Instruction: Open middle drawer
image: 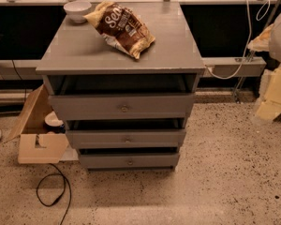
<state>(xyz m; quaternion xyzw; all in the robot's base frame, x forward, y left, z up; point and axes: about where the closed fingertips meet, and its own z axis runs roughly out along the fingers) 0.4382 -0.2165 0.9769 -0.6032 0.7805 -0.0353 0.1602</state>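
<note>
1. Cabinet (84, 50) of grey wood, three drawers, standing on speckled floor.
2. Middle drawer (98, 138), a wide low grey front with a tiny round metal knob, sits between the cabinet's top and bottom drawers.
3. White bowl (77, 9) and brown snack bag (119, 28) lie on the cabinet's top.
4. Gripper is partly in view at the right edge; its fingers are apart.

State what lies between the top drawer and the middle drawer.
Only a dark open gap, seen in the camera view, separates top drawer from middle drawer. The gripper is partly in view.
</note>
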